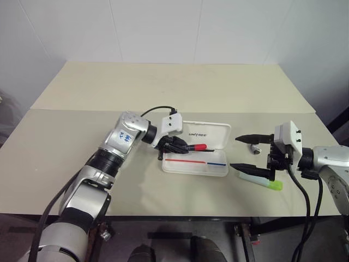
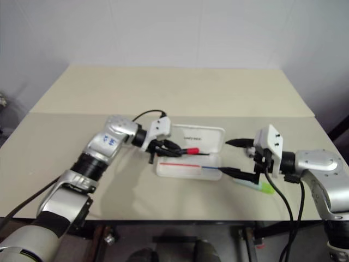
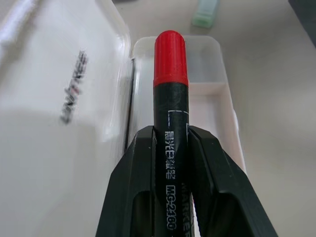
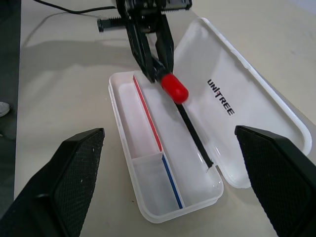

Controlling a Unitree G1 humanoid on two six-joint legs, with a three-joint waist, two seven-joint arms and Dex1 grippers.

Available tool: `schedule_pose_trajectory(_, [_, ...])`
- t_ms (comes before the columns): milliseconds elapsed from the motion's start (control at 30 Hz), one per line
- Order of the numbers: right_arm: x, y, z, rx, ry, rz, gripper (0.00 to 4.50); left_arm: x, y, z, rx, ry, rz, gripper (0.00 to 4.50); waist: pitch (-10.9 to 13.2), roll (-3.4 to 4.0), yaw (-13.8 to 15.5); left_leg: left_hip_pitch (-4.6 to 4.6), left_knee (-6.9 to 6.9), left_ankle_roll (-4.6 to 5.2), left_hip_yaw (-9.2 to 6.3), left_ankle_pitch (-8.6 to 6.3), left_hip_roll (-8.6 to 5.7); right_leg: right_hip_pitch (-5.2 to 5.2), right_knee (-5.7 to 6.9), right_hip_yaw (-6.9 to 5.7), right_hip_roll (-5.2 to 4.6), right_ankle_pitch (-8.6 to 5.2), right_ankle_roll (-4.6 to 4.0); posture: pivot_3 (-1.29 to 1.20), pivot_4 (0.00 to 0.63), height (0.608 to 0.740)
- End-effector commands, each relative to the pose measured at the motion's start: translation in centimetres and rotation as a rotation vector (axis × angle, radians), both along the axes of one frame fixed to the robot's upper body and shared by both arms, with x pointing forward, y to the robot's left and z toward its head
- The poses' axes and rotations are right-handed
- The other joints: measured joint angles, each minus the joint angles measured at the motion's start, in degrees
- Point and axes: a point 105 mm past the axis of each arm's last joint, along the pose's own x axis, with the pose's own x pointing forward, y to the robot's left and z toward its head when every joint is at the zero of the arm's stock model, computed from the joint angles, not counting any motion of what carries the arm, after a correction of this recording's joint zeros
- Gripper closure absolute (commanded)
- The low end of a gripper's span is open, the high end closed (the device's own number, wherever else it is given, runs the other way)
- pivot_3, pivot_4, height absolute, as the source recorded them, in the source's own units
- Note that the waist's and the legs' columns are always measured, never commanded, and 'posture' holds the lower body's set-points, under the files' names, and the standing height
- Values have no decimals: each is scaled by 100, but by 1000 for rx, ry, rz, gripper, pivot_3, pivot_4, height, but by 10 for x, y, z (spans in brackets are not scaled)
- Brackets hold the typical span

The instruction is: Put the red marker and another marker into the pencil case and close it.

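- Red marker (image 3: 170, 89) rides in my left gripper (image 1: 177, 146), the two black fingers (image 3: 133, 187) clamped on its black barrel, red cap leading, poised over the open case (image 1: 194, 167).
- Case sits mid-table (image 1: 163, 93), lid (image 1: 207, 134) thrown back flat, tray toward me; the marker hangs above the hinge side of the tray, near its left end.
- Step in hand, as I read it: lower the marker into the long compartment and let go. To do it well I'd line the barrel up with the tray's length, bring it down until it nearly rests on the floor of the tray, then part the fingers slowly so it doesn't roll onto the lid.
- I'd keep the cap clear of the small divider at the tray's right end; the long bay looks roomy enough for the whole pen.
- Risk I see: the light plastic case could skid if the fingers nudge its wall.
- My right gripper (image 1: 252, 153) waits with jaws wide apart and empty, hovering well above the green highlighter (image 1: 262, 180), which lies on the table just right of the case.
- Marker's look: slim black barrel with white print, glossy red cap rounded at the tip.
- Case's look: white, hard, rounded corners, dark logo on the lid, red and blue stripe along the tray's inner wall.
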Motion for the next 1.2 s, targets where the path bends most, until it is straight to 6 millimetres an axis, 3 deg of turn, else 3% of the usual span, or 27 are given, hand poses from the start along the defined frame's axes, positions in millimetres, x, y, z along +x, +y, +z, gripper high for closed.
schedule_pose_trajectory(33, [-5,3,13,25,-51,8,0,4,-8,6,13,-53,-12,3935,0,0,-4,0,0,1,0,-1,0,0,-1,0,0,0,0,0,150,740])
schedule_pose_trajectory(433, [-9,11,13,55,-58,3,0,5,-24,-12,52,-81,-34,3935,0,-1,13,-4,1,2,-1,-1,-1,1,-6,1,1,3,5,0,150,740])
schedule_pose_trajectory(600, [-9,11,13,61,-59,-1,0,1,-25,-15,52,-68,-51,2258,0,-1,6,-3,1,4,-1,-2,-1,1,-8,3,1,4,7,0,150,740])
schedule_pose_trajectory(833, [-5,13,13,70,-62,6,0,-3,-33,-1,-9,-103,-76,35,0,-1,4,-4,2,4,-1,-2,-2,1,-9,5,1,5,8,0,150,740])
schedule_pose_trajectory(1033, [-2,16,12,69,-53,24,0,-18,-34,16,-86,-100,-138,35,0,-1,8,-4,2,4,-1,-2,-1,1,-9,5,2,5,9,0,150,740])
schedule_pose_trajectory(1200, [7,10,8,5,-17,41,0,-45,-3,30,-128,-131,-237,35,0,0,-37,5,-1,5,7,-3,6,1,-4,19,10,5,9,0,150,740])
